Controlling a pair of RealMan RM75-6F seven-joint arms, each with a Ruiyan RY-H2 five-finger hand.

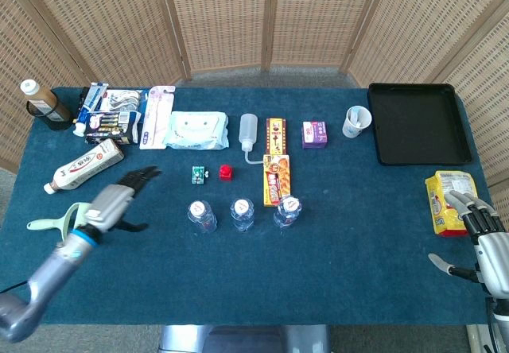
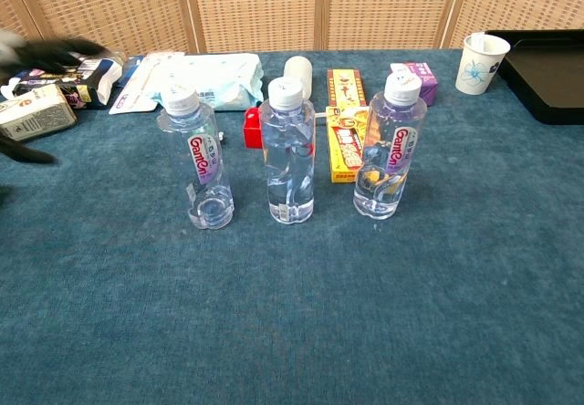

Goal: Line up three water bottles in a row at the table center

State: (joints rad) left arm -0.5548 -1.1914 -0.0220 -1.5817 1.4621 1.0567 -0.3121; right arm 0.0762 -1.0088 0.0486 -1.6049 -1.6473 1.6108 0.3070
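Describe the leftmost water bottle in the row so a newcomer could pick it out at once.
Start at the blue table and find the three clear water bottles standing in a row near its middle. The leftmost bottle stands nearest the left hand, which is open and clear of it. Unlike the middle bottle, it shows a pink label, and it stands straight like the others.
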